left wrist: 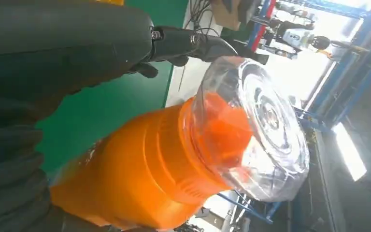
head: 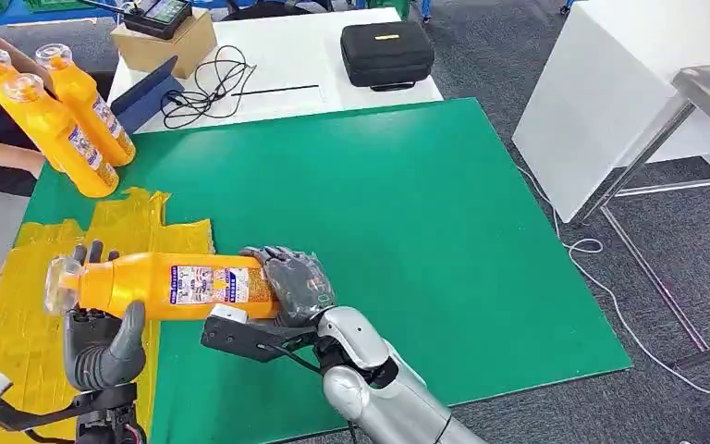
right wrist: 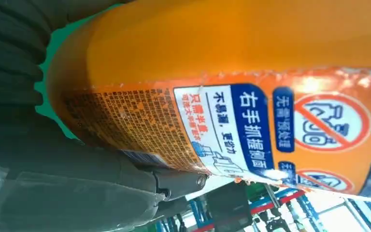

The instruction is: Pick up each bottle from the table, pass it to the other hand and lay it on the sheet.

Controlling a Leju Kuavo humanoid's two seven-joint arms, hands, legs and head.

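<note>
My right hand (head: 298,285) grips the bottle (head: 171,285) by its base, level above the yellow sheet (head: 18,324); my left hand (head: 104,344) cups the neck end — seemingly open. I'd firm the left before loosening the right.

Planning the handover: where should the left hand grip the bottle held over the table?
Probably the bare shoulder of the horizontal bottle near its clear cap, from below. The right hand covers the base end; the left hand already cups the neck end.
</note>
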